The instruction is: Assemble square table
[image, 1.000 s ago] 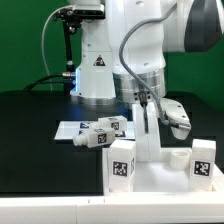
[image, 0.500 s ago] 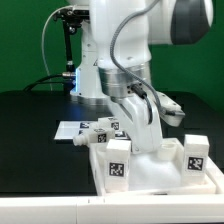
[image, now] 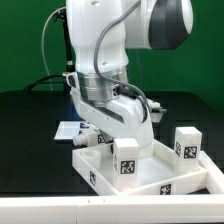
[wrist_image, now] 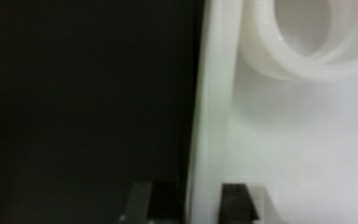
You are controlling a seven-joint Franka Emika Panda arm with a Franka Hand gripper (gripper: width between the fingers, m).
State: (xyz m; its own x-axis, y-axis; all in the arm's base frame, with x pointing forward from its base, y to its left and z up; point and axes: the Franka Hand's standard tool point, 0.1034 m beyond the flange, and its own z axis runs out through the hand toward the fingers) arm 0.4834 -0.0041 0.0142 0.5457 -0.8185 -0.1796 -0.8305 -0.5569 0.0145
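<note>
The arm (image: 105, 60) bends steeply down at the centre of the frame, wrist low over the desk (image: 30, 125). Its pincer (wrist_image: 195, 200) seems clamped on the edge of the tabletop (image: 150, 172), which lies lower right with its legs (image: 186, 142) pointing up.

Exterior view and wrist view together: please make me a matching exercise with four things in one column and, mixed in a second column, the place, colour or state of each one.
Things
1. gripper
2. leg on the exterior view's right
3. marker board
4. table surface

Place, colour or state
A. black
B. stands upright on the slab, tag toward the camera
C. shut on the edge of the square slab
D. lies flat behind the slab, on the exterior view's left

Pairs: 1-C, 2-B, 3-D, 4-A
</note>
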